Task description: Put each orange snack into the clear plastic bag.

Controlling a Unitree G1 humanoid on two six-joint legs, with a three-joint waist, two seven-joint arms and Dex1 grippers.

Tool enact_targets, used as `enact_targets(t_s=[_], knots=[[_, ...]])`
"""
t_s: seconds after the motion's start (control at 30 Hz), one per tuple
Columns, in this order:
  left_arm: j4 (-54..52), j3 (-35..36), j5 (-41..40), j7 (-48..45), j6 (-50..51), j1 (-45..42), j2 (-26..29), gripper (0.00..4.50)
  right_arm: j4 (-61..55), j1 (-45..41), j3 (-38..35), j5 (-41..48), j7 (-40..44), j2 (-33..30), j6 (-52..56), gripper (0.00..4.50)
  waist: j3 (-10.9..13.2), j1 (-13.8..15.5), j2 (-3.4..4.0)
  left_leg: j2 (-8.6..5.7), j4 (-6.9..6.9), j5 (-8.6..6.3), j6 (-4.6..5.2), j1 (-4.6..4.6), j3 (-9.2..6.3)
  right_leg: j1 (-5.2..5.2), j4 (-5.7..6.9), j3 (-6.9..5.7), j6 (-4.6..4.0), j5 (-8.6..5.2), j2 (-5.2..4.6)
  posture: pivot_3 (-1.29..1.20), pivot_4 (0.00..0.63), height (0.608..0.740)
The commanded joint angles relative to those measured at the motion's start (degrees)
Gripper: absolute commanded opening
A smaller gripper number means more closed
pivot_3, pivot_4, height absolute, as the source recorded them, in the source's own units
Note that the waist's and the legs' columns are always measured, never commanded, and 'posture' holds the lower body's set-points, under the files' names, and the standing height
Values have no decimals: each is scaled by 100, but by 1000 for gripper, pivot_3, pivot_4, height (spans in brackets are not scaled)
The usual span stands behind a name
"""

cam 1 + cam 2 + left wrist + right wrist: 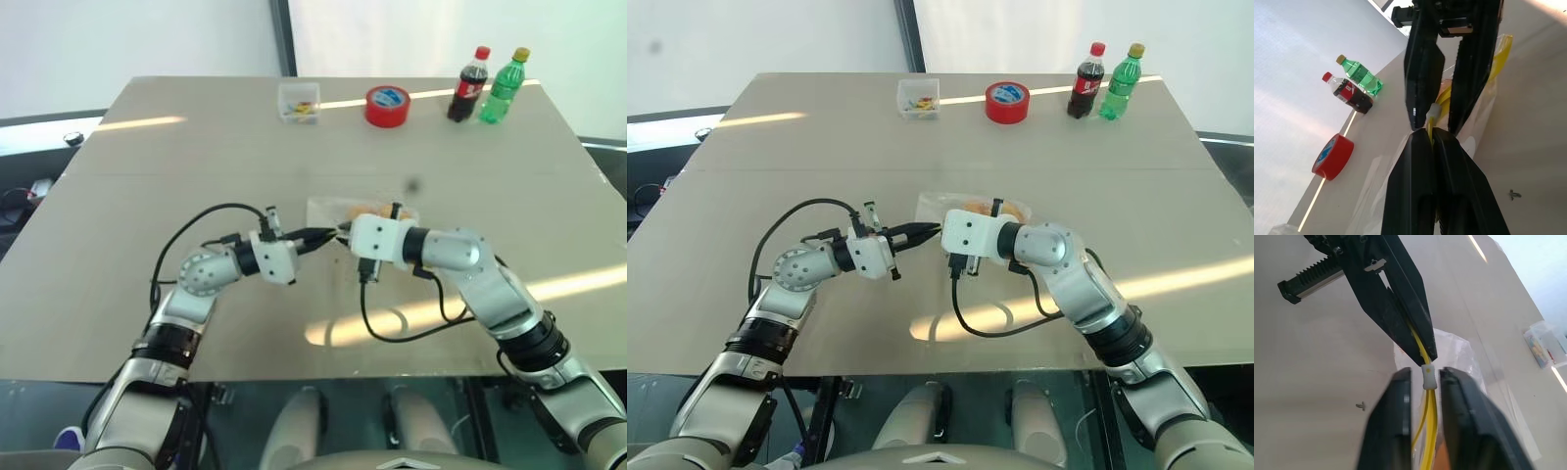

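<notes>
The clear plastic bag (323, 211) lies mid-table, its yellow strip (1426, 406) lifted between both grippers. My left gripper (331, 234) is shut on that strip, its fingertips (1422, 147) pinching it. Facing it tip to tip, my right gripper (1425, 374) stands narrowly open around the strip's white slider (1428, 376), with a thin gap beside the slider. Orange snack (1015, 211) shows through the bag behind the right gripper; I cannot tell how many are inside.
At the table's far side stand a small clear box (299, 103), a red tape roll (388, 106), a cola bottle (468, 86) and a green bottle (504, 88). Black cables hang from both wrists over the near table.
</notes>
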Motion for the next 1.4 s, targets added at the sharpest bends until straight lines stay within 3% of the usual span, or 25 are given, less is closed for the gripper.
enact_targets(t_s=[0.03, 0.1, 0.2, 0.23, 0.67, 1.4], knots=[[-173, 44, -34, 76, 10, -59, 10, 0, -163, -125, -150, -10, -50, 12, -96, 1275, 0, 0, 0, 0, 0, 0, 0, 0, 0, 0, 0, 0, 0, 0, 0, 0, 150, 740], [-179, 44, -24, 83, 11, -58, 12, 0, -161, -110, -143, -22, -61, 20, -98, 1275, 0, 0, 0, 0, 0, 0, 0, 0, 0, 0, 0, 0, 0, 0, 0, 0, 150, 740], [-192, 44, -11, 95, 13, -58, 12, 0, -158, -99, -141, -30, -74, 26, -112, 533, 0, 0, 0, 0, 0, 0, 0, 0, 0, 0, 0, 0, 0, 0, 0, 0, 150, 740], [-190, 45, -8, 98, 14, -60, 11, 0, -150, -104, -144, -32, -77, 25, -121, 37, 0, 0, 0, 0, 0, 0, 0, 0, 0, 0, 0, 0, 0, 0, 0, 0, 150, 740], [-225, 63, -7, 181, 93, -76, -15, 0, -126, -74, -128, -92, -95, 9, -126, 37, 0, 0, 0, 0, -1, 0, 0, 0, 0, 0, 0, 0, 0, 0, 0, 0, 150, 740], [-93, 496, -208, 528, 393, -191, -42, 0, -396, 955, -978, -323, -474, -1245, 294, 37, 0, 14, 0, 1, -2, 0, 0, 0, 2, 0, -2, 2, 0, 0, -1, 0, 150, 740]])
